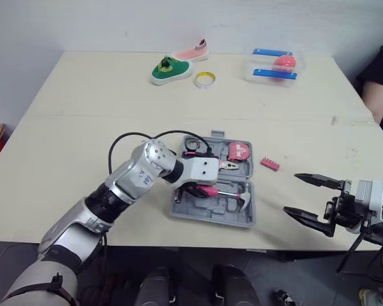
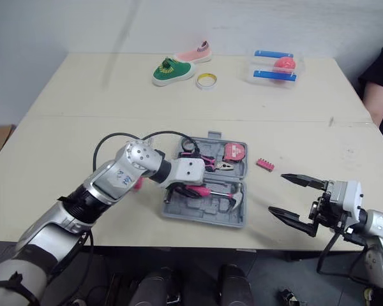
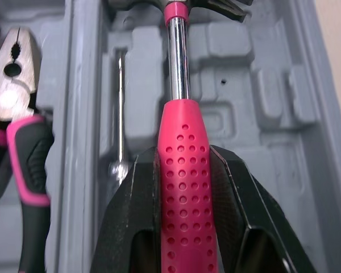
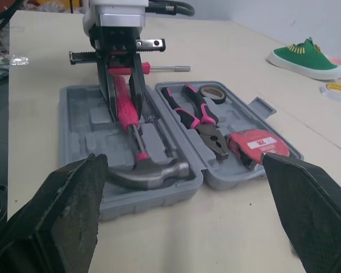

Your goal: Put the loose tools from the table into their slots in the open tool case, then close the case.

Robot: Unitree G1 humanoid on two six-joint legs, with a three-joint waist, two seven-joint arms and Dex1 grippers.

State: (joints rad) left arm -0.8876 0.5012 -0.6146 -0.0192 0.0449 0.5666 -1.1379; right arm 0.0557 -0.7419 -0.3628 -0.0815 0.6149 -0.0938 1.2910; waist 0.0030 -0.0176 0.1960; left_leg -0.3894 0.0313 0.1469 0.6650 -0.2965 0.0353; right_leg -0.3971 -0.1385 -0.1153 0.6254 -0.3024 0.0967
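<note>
Left gripper (image 3: 182,156): closed on the hammer's pink handle, one black finger on each side, low over the case.
Hammer (image 4: 142,162): lies along the near half of the case, with its steel head at the end toward the right gripper. Whether it sits fully in its slot I cannot tell.
Case (image 1: 210,220): grey and open flat on the bench (image 1: 70,134), near the front edge and about mid-width.
Far half of case: holds pliers (image 4: 207,128) with pink-and-black handles, a pink tape measure (image 4: 256,145) and a black tape roll (image 4: 212,92).
Thin metal shaft (image 3: 120,114): sits in the groove just beside the hammer's handle.
Screwdriver (image 4: 162,69): loose on the bench just outside the case, on the left gripper's side.
Bit strip (image 1: 270,164): pink, loose on the bench just right of the case.
Right gripper (image 1: 292,192): fingers spread wide and holding nothing. It hangs over the bench's near edge, to the right of the case and apart from it.
Far side of bench: a green shoe (image 1: 171,70) touches a pink shoe (image 1: 195,51), with a yellow ring (image 1: 205,80) just beside them. A clear box (image 1: 274,67) with blue strips and a pink ball stands farther right.
Person (image 1: 376,83): at the bench's right edge, in a dark sleeve.
</note>
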